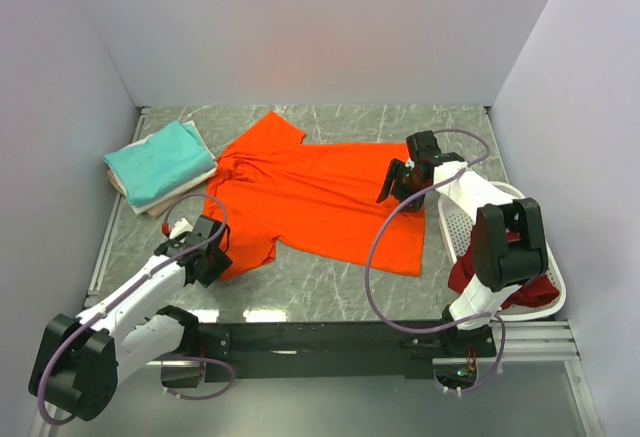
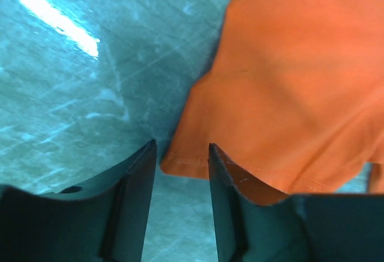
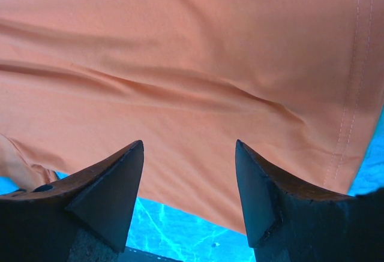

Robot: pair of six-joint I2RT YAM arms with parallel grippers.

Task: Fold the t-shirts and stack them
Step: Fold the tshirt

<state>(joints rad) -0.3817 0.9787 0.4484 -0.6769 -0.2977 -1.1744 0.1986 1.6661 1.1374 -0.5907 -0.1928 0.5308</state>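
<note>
The bright orange t-shirt (image 1: 320, 197) lies spread flat in the middle of the table. My left gripper (image 1: 218, 255) is open at its near-left sleeve. In the left wrist view (image 2: 180, 154) the sleeve's hem corner (image 2: 183, 163) lies just ahead of the gap between the fingers. My right gripper (image 1: 390, 187) is open over the shirt's right part, and its wrist view (image 3: 189, 148) shows orange cloth (image 3: 180, 52) below with nothing held. A folded teal shirt (image 1: 160, 160) lies on a folded cream one (image 1: 192, 181) at the back left. Dark red shirts (image 1: 520, 292) lie in the basket.
The white perforated basket (image 1: 455, 222) stands at the right edge, beside the right arm. Grey walls close in the table on the left, back and right. The marble tabletop (image 1: 330, 287) shows in front of the orange shirt.
</note>
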